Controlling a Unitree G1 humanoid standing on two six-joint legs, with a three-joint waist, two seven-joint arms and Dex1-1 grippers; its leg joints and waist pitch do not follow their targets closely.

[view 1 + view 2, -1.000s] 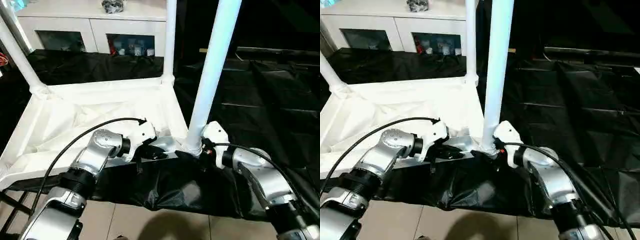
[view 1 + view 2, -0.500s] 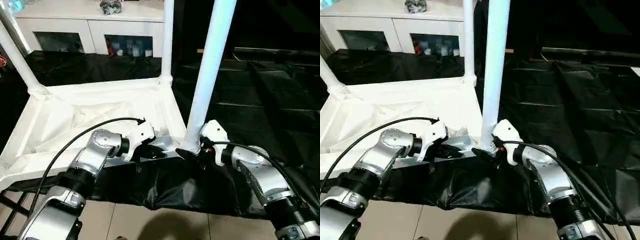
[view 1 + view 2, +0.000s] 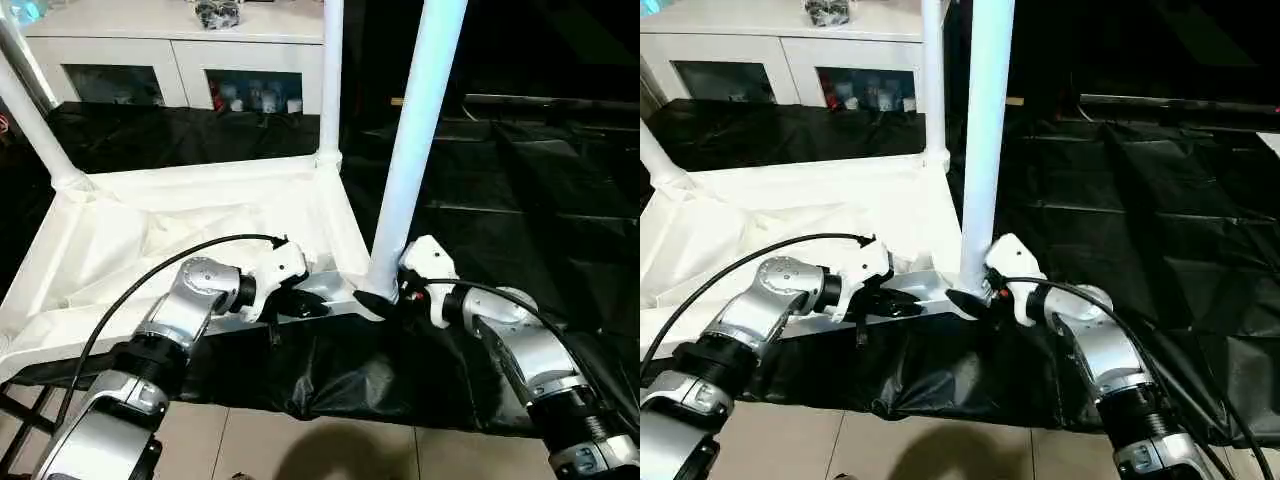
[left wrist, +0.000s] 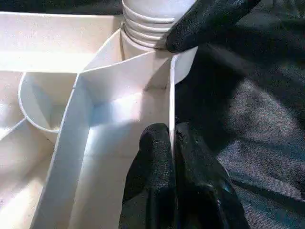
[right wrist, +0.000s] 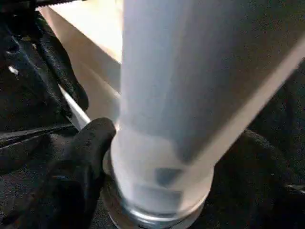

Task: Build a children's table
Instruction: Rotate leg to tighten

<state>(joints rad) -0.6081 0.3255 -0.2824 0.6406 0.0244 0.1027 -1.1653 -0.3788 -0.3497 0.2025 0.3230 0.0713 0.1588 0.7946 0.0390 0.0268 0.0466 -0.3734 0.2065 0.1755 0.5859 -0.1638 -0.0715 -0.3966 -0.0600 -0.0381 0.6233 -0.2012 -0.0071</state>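
Note:
The white table top (image 3: 170,235) lies upside down on black sheeting, ribbed underside up. Three white legs stand in its corner sockets: far left (image 3: 35,115), far right (image 3: 331,80) and near right (image 3: 410,150). My right gripper (image 3: 385,298) is shut on the base of the near right leg (image 5: 176,95), one black finger (image 5: 90,157) against its ringed foot. My left gripper (image 3: 300,303) is shut on the top's thin near rim (image 4: 170,95), with both fingers (image 4: 155,167) pinching the wall just beside that socket (image 4: 147,24).
A white cabinet (image 3: 180,60) with glass doors stands behind the table. Black sheeting (image 3: 520,200) covers the surface to the right and hangs over the near edge above a tiled floor (image 3: 300,450). Black cables run along both forearms.
The right gripper has closed further round the near right leg's base. The left gripper holds the same spot on the rim. The head view has shifted slightly.

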